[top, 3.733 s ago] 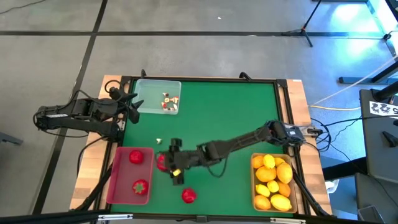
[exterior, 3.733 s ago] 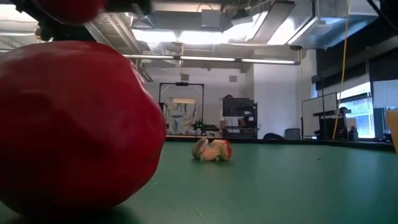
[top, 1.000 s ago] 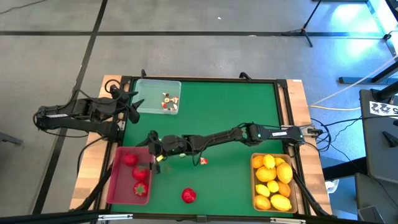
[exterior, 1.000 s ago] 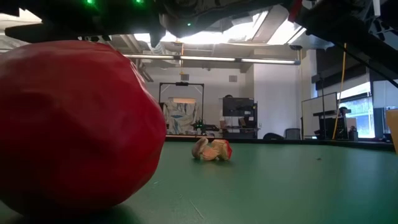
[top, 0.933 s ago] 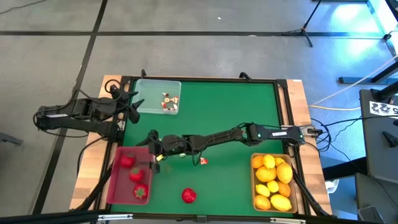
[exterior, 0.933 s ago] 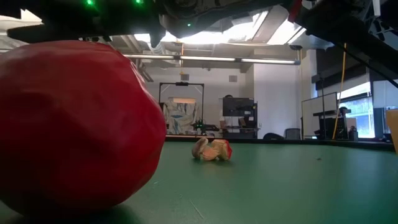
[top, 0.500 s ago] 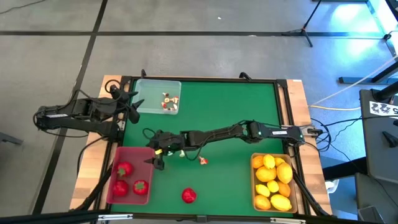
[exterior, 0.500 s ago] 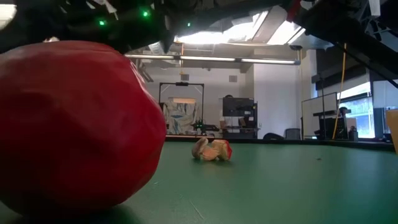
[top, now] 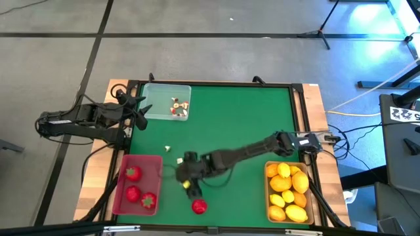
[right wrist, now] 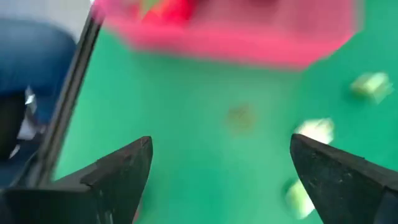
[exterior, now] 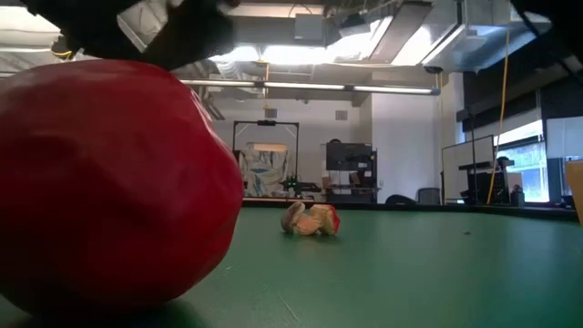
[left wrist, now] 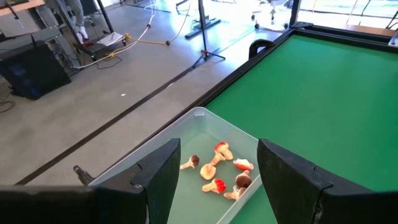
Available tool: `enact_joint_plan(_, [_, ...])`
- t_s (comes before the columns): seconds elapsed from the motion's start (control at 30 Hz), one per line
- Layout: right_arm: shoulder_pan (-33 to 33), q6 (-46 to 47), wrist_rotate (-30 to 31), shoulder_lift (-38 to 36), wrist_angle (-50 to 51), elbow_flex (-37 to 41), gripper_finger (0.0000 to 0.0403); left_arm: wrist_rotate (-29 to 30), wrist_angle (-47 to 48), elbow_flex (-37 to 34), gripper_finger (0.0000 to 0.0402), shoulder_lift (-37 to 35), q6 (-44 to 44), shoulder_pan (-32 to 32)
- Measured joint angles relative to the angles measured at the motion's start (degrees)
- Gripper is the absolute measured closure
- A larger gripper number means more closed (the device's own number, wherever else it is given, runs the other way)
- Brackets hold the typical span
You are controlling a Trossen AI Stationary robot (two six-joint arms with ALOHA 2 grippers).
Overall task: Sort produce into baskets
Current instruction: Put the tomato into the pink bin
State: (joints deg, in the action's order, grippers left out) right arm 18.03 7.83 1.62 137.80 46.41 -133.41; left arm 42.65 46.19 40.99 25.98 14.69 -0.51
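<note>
Right pincer (top: 188, 184): over the green worktop (top: 243, 118) at the near middle, fingers spread wide, nothing between them.
Loose strawberry (top: 199, 206): one, on the worktop just beside the right pincer, at about 5 o'clock from it; fills the left of the low view (exterior: 109, 182).
Red basket (top: 155, 187): near-left corner of the worktop, at 9 o'clock from the right pincer, close by.
Strawberries in red basket: three, e.g. (top: 133, 173).
Tan basket (top: 270, 194): near-right corner, at 3 o'clock from the right pincer, well apart.
Lemons in tan basket: a heap of yellow pieces (top: 289, 196) with an orange one at the far corner; exact count cannot be told.
Clear basket (top: 154, 105): far-left part of the worktop, at 11 o'clock from the right pincer.
White-and-red bits in clear basket (top: 179, 107): about six in the left wrist view (left wrist: 219, 173).
Loose bits on worktop: at least three small pale ones, e.g. (top: 167, 149), at 11 o'clock from the right pincer, and a red-and-white one.
Left pincer (top: 140, 110): beside the clear basket's left edge, fingers apart, empty.
</note>
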Motion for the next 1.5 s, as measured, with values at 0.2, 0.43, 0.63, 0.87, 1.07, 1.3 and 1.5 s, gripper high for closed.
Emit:
enact_joint_plan(0.2, [6.2,6.4,-0.6,0.3,9.8,0.1,0.0026,0.0,0.2,0.0,0.0192,0.0,1.6,0.0])
enact_joint_plan(0.43, [9.1,11.2,0.1,0.3,7.2,0.1,0.0026,0.0,3.2,0.0,0.0192,0.0,3.8,0.0])
enact_joint_plan(0.63, [9.6,13.6,-0.8,1.5,5.0,0.1,0.0026,-0.1,5.0,0.0,0.0192,0.0,6.2,0.0])
enact_joint_plan(0.87, [9.4,16.0,-9.3,6.6,3.3,0.1,0.0026,0.0,5.0,0.0,0.0192,0.0,6.4,0.0])
enact_joint_plan(1.07, [8.5,17.2,-13.2,7.1,2.9,0.1,0.0026,0.0,5.0,0.0,0.0192,0.0,6.4,0.0])
enact_joint_plan(1.3, [8.4,18.4,-15.0,7.2,6.6,0.1,0.0026,0.0,5.0,0.0,0.0192,0.0,6.4,0.0])
enact_joint_plan(1.5, [8.2,18.9,-15.2,7.3,7.7,0.1,0.0041,0.0,5.0,0.0,0.0192,0.0,6.4,0.0])
